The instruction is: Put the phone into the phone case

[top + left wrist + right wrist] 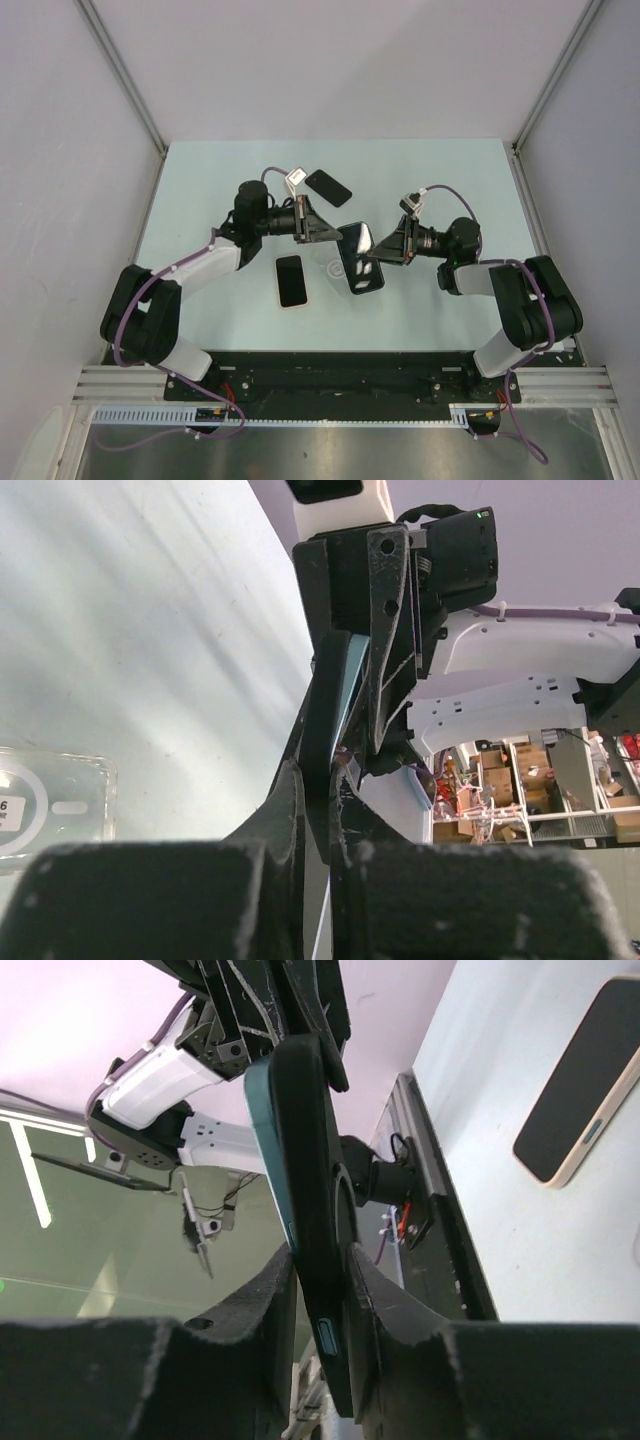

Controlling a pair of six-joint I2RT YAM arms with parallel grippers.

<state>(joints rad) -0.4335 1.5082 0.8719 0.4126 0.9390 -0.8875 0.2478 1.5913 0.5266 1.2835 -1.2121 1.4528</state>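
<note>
Left claw (334,234) is clamped on the raised phone (359,270); whether the right claw (373,252) grips it I cannot tell; a one-sided pinch may let it slip, missing the case (55,800).

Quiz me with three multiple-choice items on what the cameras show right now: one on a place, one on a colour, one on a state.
1. Where is the clear case?
A. lying flat on the table
B. leaning upright against a wall
C. stacked on the cream-rimmed phone

2. What colour is the rim of the phone lying flat near the left arm?
A. red
B. cream
C. green

3. How is the left gripper?
A. wide open above the table
B. shut on nothing
C. shut on the held phone

Answers: 1 A, the left wrist view shows the clear case flat on the table surface. 2 B, the right wrist view shows a pale cream edge around its dark face. 3 C, its fingers pinch the edge of the held phone, which is raised between the two arms.
</note>
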